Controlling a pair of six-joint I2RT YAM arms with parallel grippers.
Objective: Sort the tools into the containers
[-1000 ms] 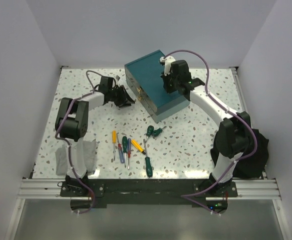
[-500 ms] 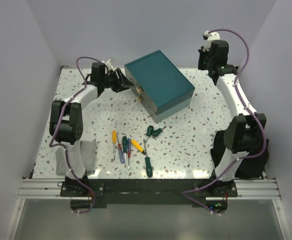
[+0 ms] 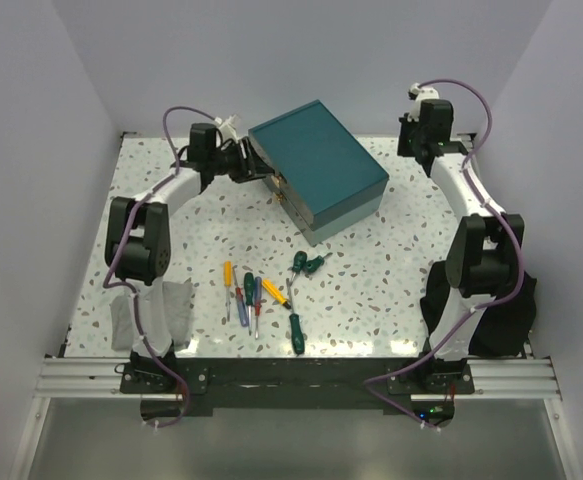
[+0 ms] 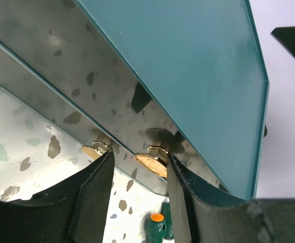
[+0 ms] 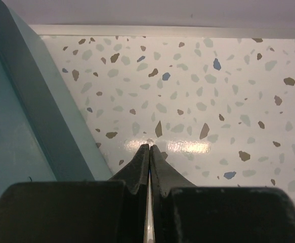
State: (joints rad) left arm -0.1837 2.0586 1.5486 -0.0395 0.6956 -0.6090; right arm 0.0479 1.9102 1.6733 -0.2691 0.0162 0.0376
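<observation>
The teal box [image 3: 321,165] stands at the back middle of the table. Its clear drawers with brass knobs [image 3: 276,185] face front-left. My left gripper [image 3: 255,168] is open at that face. In the left wrist view one brass knob [image 4: 152,163] lies between the open fingers of my left gripper [image 4: 138,157], close against the right finger [image 4: 180,202]. A second knob [image 4: 94,149] sits by the left finger. My right gripper [image 3: 418,142] is shut and empty, behind and right of the box; the right wrist view [image 5: 150,148] shows it above bare table. Several screwdrivers [image 3: 251,295] lie loose at the front middle.
Two green screwdrivers [image 3: 306,263] lie just in front of the box, another [image 3: 294,330] nearer the edge. A green handle [image 4: 157,223] shows below the left fingers. A grey cloth [image 3: 156,310] lies at the front left. A black cloth [image 3: 506,300] sits by the right arm's base.
My right gripper has lifted off the box top and swung to the back right. My left gripper has risen beside the box's drawer knobs.
</observation>
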